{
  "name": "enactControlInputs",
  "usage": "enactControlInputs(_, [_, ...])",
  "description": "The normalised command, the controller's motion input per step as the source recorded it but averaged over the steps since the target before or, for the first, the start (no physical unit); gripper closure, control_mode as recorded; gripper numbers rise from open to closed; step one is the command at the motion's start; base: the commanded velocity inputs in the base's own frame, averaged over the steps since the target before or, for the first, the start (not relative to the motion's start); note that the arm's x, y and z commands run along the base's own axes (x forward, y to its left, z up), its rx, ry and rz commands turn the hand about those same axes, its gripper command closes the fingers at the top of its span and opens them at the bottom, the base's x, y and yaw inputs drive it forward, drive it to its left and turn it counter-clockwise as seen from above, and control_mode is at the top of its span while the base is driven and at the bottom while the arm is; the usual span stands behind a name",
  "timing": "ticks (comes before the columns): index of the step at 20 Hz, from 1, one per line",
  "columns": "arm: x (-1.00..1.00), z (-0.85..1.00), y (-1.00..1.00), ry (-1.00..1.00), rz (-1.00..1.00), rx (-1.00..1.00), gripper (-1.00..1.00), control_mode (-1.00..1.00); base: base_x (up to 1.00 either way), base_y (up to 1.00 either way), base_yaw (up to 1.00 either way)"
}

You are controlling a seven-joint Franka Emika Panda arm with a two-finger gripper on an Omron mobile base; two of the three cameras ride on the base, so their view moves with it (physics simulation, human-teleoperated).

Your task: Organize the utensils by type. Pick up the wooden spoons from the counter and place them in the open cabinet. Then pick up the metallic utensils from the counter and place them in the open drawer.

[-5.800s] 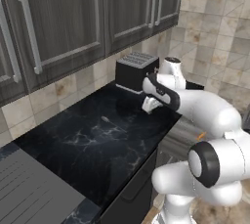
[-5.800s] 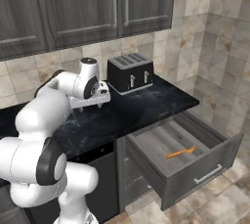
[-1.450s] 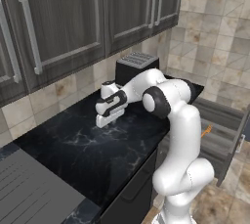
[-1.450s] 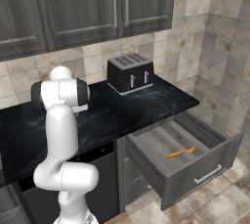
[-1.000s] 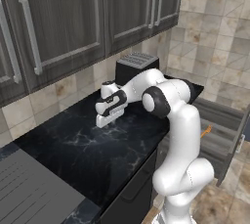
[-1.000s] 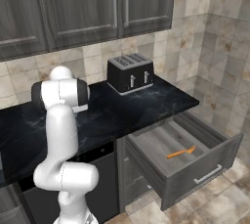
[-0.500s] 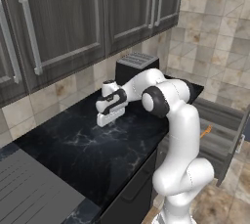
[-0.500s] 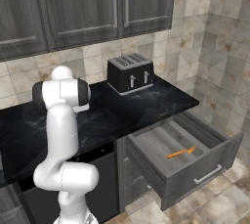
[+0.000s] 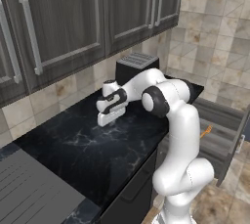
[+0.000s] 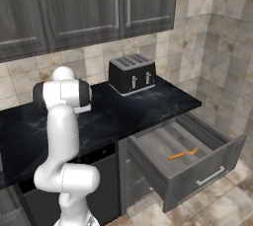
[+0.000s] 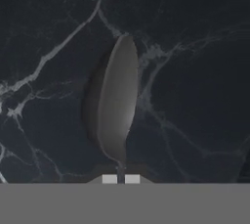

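Rendered pics, even soft light w/ no clear source; dark counter (image 9: pixel 73 145) shows faint sheen, no hard glare. Hand view dim & a bit soft: grey spoon (image 11: pixel 117 105) throws a dark shadow to its left, edges slightly blurry, maybe low res.

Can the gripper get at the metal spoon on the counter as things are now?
Probably yes. The gripper is already shut on the metal spoon, at the neck below its bowl, and nothing lies around it on the dark counter.

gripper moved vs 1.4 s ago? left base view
No. The gripper sits at the same spot on the counter before the toaster, now shut on the metal spoon.
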Motion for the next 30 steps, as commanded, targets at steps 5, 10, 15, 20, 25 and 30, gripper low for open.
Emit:
enactControlInputs(5, [0.27, 0.14, -0.34, 0.01, 0.00, 0.00, 1.00, -1.00, 0.00, 0.00, 0.00])
enactControlInputs(10, [0.17, 0.35, -0.51, 0.00, 0.00, 0.00, 1.00, -1.00, 0.00, 0.00, 0.00])
enactControlInputs(15, [0.27, 0.29, -0.66, 0.07, 0.00, 0.00, 1.00, -1.00, 0.00, 0.00, 0.00])
enactControlInputs(20, [0.21, 0.13, -0.73, 0.02, 0.00, 0.00, 1.00, -1.00, 0.00, 0.00, 0.00])
enactControlInputs(25, [0.15, 0.12, -0.81, 0.00, -0.03, 0.00, 1.00, -1.00, 0.00, 0.00, 0.00])
enactControlInputs(30, [0.19, 0.04, -0.81, 0.00, -0.19, 0.00, 1.00, -1.00, 0.00, 0.00, 0.00])
